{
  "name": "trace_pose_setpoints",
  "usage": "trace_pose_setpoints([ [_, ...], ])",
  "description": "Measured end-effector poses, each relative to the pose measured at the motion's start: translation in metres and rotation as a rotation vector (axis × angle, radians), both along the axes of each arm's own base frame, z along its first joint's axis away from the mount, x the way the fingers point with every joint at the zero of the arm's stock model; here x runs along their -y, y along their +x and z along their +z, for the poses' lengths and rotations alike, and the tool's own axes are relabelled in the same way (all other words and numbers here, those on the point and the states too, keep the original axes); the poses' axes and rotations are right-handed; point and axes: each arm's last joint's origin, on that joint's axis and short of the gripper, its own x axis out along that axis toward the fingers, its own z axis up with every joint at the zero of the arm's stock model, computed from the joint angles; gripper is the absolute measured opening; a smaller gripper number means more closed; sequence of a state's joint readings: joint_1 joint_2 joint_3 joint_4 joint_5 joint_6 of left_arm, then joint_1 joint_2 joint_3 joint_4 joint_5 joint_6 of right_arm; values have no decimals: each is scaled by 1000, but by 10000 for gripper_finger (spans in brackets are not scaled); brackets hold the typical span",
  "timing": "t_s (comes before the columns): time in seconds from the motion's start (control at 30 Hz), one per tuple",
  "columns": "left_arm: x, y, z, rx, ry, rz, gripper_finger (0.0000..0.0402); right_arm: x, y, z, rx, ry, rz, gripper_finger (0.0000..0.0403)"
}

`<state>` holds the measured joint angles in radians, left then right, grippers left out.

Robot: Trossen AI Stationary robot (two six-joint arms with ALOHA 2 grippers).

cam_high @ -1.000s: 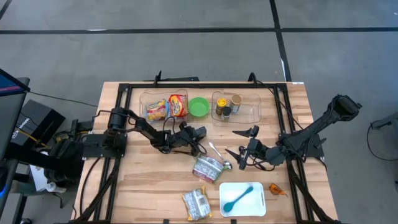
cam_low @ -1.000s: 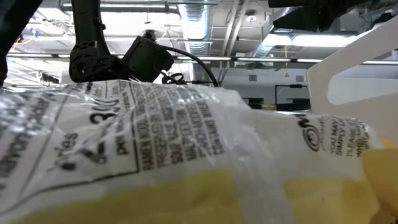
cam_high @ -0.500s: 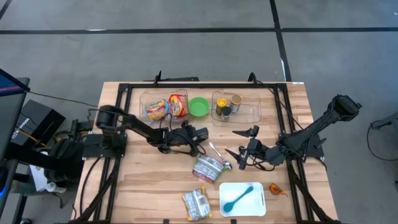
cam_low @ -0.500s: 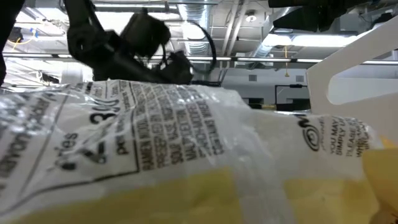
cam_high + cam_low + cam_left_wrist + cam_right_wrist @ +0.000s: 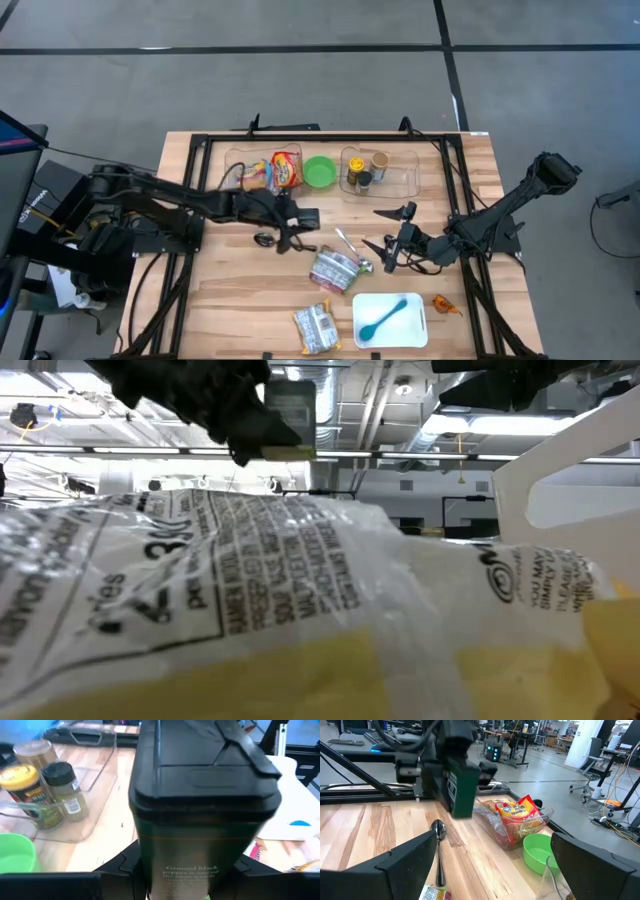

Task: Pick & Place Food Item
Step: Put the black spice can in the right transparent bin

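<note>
Left tool [image 5: 297, 218] clenched on pepper tin [image 5: 462, 790], upright, lifted clear of counter [image 5: 230, 300], just in front of noodle tray [image 5: 262, 172]. Spice tray [image 5: 395, 175] lies further right of noodle tray; likely destination. Right tool [image 5: 390, 250] released, idle, right of spoon [image 5: 438, 840].

Low view: a clear bag [image 5: 300, 610] right at the lens blocks nearly the whole table; print only partly readable. Left wrist view: a tin [image 5: 202, 815] fills the frame, bottom cut off, label too blurred to read fully, fingertips hidden behind it. High view: jars [image 5: 365, 172] in the tray too small to identify
</note>
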<state>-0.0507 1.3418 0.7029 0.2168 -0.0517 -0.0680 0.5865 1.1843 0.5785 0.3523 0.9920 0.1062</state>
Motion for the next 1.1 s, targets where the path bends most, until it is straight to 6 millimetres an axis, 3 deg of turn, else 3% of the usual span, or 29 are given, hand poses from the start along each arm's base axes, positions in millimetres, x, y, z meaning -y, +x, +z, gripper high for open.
trace_pose_setpoints([
  [0.13,8,-7,8,6,7,-32,137,0,0,0,4,18,13,386],
  [0.4,26,4,-6,5,7,-96,136,-2,3,-1,0,97,132,386],
  [1.1,39,87,-33,-77,16,-177,137,15,13,-10,-77,237,213,386],
])
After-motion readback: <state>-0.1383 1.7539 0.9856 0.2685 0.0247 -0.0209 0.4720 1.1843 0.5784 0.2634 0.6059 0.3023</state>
